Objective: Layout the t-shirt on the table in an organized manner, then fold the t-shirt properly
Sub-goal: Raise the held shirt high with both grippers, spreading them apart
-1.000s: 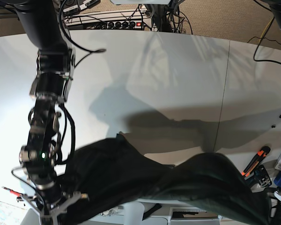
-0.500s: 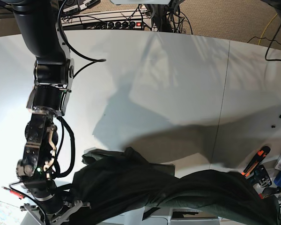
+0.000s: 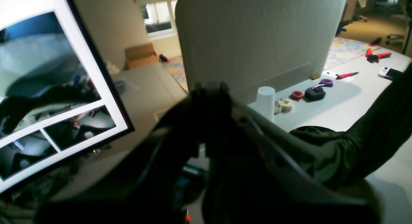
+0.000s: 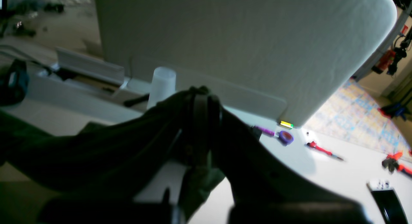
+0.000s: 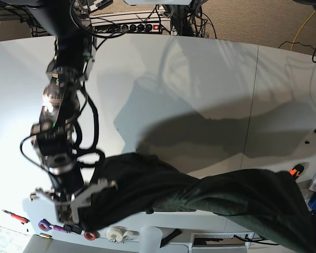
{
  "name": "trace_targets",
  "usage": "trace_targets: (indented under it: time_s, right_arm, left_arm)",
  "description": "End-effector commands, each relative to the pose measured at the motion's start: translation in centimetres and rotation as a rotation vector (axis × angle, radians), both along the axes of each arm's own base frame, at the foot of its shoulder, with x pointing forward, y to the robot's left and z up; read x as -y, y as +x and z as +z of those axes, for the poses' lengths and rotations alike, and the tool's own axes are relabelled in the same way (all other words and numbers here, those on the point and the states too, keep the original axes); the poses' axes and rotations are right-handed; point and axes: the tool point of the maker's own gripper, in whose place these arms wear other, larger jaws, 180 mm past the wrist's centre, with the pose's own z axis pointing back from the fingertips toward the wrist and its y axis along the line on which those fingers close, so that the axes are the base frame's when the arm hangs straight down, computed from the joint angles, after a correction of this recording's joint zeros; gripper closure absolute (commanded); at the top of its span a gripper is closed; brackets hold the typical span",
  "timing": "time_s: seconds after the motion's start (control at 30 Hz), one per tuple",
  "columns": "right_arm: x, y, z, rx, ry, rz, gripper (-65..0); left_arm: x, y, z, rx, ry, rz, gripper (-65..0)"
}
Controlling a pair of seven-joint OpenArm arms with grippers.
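Overhead, white table beneath t-shirt

I can read no text, label, brand or number in any of my views. The white-framed flat monitor in my left wrist view shows only camera pictures, with no lettering I can make out.

A lab or workshop; tape rolls, a monitor and a power strip around the white table.
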Motion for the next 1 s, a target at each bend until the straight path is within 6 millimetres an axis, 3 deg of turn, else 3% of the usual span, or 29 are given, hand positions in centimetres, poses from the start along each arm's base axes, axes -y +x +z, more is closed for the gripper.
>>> trace_targets:
  time_s: [0.0,0.13,0.3,0.53,0.73,0.97]
  right_arm:
    - [-0.1,-0.6,2.5,0.089,-0.004,0.008,0.0]
    - [-0.6,-3.1,2.9,0.128,-0.019,0.016,0.0]
    - [-0.5,-5.4,2.4,0.139,-0.044,0.002,0.0]
    - [-0.6,-6.0,1.3,0.118,-0.048,0.002,0.0]
    - [0.4,-6.1,0.5,0.100,-0.091,-0.045,0.0]
    - [2.2,-7.5,-3.0,0.003,-0.185,-0.127,0.0]
  left_arm:
    - [-1.0,-1.0,3.7,0.081,-0.044,0.005,0.0]
    - [-2.1,-1.9,3.1,0.052,-0.115,0.003,0.0]
    - [-3.0,-3.1,-0.6,0.008,-0.218,0.011,0.0]
    - [0.2,-5.4,-4.3,0.017,-0.283,-0.042,0.0]
    - [2.3,-8.7,-4.2,0.088,-0.236,-0.063,0.0]
    - [0.8,-12.1,-3.6,0.136,-0.214,-0.003,0.0]
